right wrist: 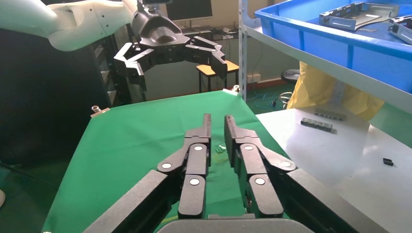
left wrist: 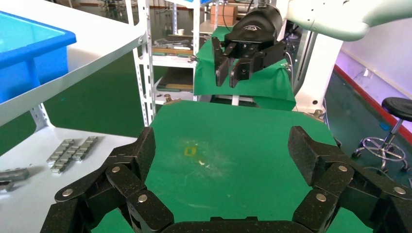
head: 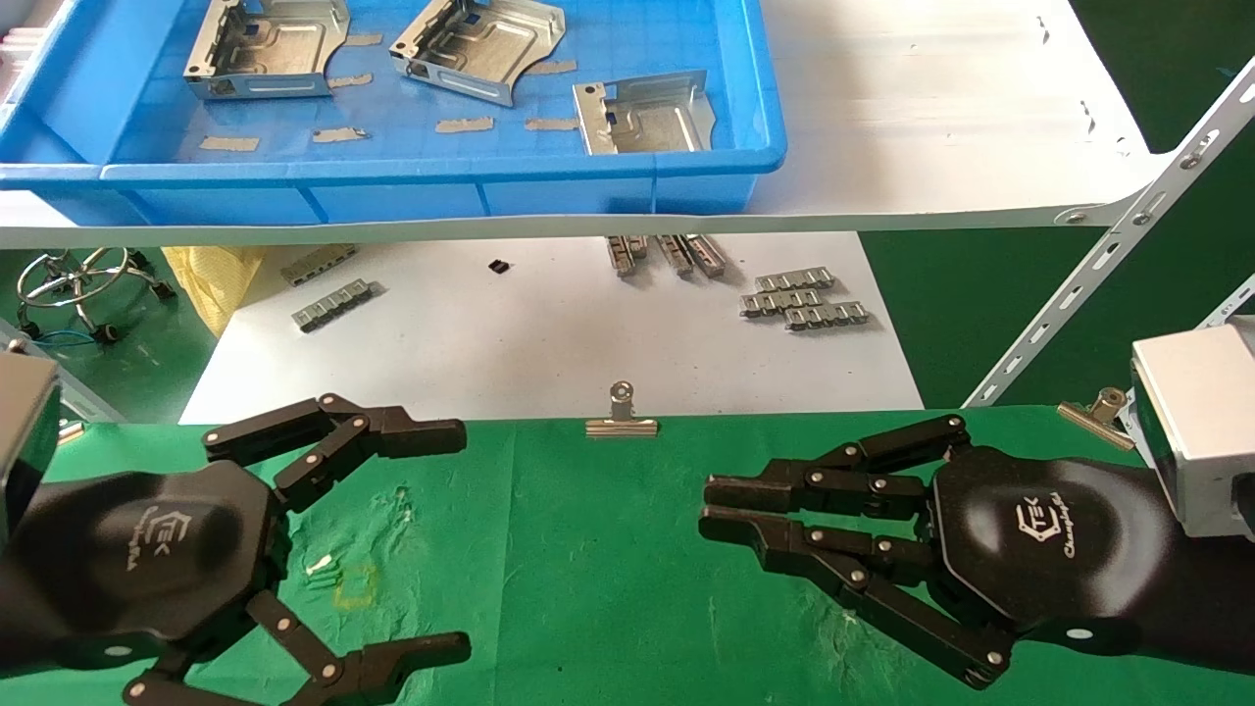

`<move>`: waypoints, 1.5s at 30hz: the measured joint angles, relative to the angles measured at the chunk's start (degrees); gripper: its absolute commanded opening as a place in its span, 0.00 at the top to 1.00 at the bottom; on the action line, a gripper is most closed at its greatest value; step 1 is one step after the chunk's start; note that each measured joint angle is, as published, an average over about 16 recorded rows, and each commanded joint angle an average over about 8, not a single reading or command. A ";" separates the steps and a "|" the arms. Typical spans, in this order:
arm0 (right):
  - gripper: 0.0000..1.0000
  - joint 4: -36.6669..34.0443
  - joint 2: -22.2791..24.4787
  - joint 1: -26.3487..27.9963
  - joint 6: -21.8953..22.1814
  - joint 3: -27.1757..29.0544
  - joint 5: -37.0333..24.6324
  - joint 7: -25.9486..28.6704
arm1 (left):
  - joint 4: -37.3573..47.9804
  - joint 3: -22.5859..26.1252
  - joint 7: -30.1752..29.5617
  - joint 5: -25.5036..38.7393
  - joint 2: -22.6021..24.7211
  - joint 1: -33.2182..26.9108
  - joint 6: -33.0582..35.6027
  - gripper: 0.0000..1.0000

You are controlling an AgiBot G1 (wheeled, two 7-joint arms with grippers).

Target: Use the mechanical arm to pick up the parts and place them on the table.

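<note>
Three shiny silver stamped sheet-metal parts (head: 267, 47) lying in blue plastic tray (head: 392, 176) on white shelf, well apart from green-cloth counter (head: 588, 549). Likely stiff, light, slippery, sharp-edged; best pinched across a bent flange. Left black jointed tool (head: 461, 539) splayed wide, empty; right tool (head: 708, 510) fingers extended, ungrasping, both above counter.

Two shiny silver stamped sheet-metal parts (head: 267, 47) (head: 480, 44) in the blue plastic tray (head: 392, 176) cut off by head view's top edge. Small black item (head: 499, 266) on white board (head: 549, 333): too small to ID. Left black jointed-finger tool (head: 392, 534) partly cropped at bottom edge.
</note>
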 measured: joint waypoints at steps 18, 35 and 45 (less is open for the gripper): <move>1.00 -0.01 0.00 0.00 0.00 0.00 0.00 0.00 | 16.97 3.98 1.47 11.98 10.68 -27.82 -3.60 0.00; 0.81 -0.01 0.00 0.01 0.00 -0.01 0.01 0.00 | 61.04 13.28 9.00 33.96 33.07 -54.52 -29.92 0.00; 0.00 -0.01 0.00 0.01 0.00 -0.01 0.01 -0.01 | 70.97 15.51 7.95 37.71 38.32 -57.61 -37.72 0.99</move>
